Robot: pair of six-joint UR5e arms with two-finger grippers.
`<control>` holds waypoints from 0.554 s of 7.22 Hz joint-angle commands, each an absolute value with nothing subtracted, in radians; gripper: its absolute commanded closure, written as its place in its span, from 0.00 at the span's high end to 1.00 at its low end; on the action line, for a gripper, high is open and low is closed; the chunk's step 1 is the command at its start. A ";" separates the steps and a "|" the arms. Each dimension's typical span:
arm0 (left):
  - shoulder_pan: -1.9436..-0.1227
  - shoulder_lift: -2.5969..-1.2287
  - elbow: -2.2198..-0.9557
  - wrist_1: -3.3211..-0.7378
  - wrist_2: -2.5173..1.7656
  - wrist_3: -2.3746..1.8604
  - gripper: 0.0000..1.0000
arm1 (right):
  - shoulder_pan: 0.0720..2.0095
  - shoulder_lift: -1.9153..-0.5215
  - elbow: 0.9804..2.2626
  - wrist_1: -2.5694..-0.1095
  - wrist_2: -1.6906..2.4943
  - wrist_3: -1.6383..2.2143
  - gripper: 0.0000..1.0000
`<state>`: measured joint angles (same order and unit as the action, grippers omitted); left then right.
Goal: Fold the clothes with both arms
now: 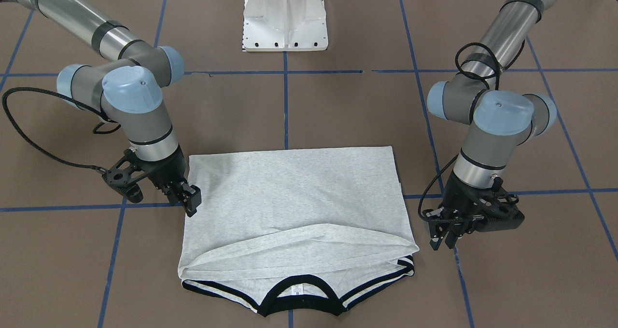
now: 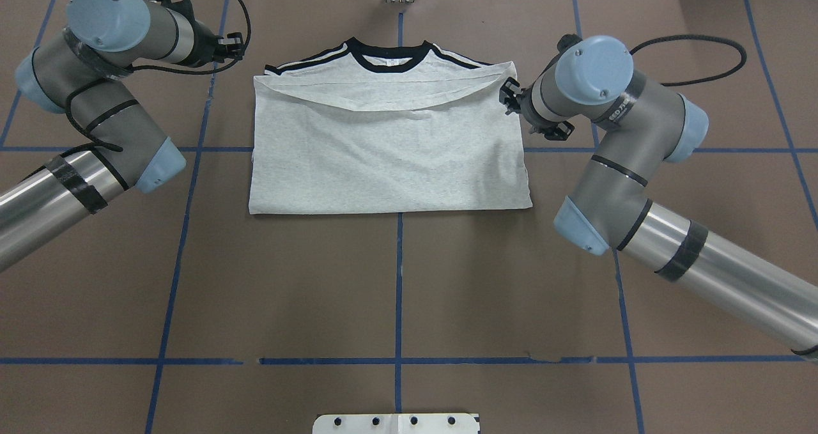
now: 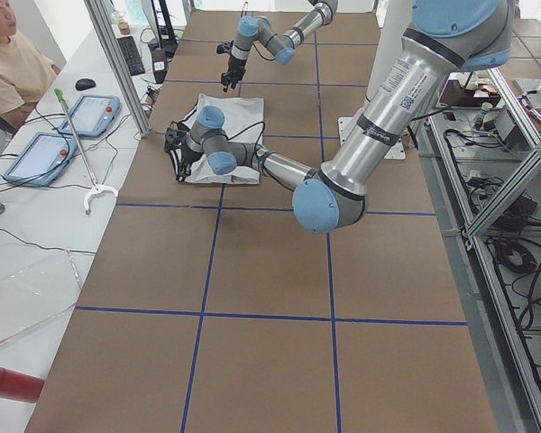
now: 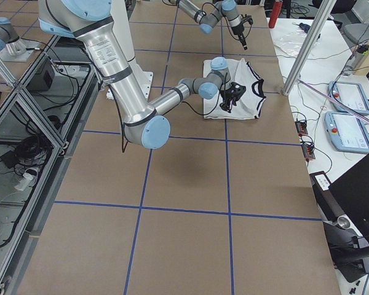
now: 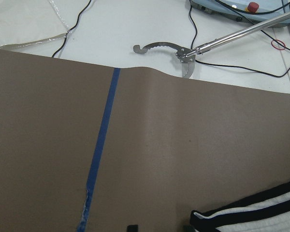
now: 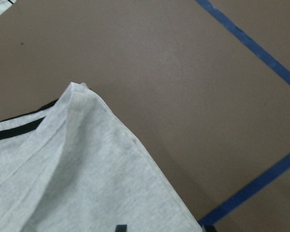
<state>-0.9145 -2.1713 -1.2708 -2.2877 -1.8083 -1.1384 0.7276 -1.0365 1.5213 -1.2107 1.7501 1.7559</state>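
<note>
The grey T-shirt lies flat on the brown table, folded in half. Its hem edge is laid just short of the black collar, and the black shoulder stripes show beyond it. In the overhead view the shirt sits at mid-table, collar away from me. My right gripper is open and empty at the shirt's side edge, near the folded corner. My left gripper is open and empty, just off the shirt's other side by the striped sleeve. The print is hidden.
The white pedestal base stands behind the shirt. Blue tape lines cross the table. Beyond the far edge lie a metal grabber tool, cables and control pendants. An operator sits there.
</note>
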 commanded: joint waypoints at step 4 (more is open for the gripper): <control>-0.920 -2.148 -1.278 -2.393 -1.868 -1.154 0.62 | 0.568 -1.172 1.663 -1.212 1.655 1.960 0.71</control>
<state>-0.9203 -2.1503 -1.2777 -2.3879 -1.8684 -1.1524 0.6040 -1.1635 1.6588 -1.2114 1.6817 1.9279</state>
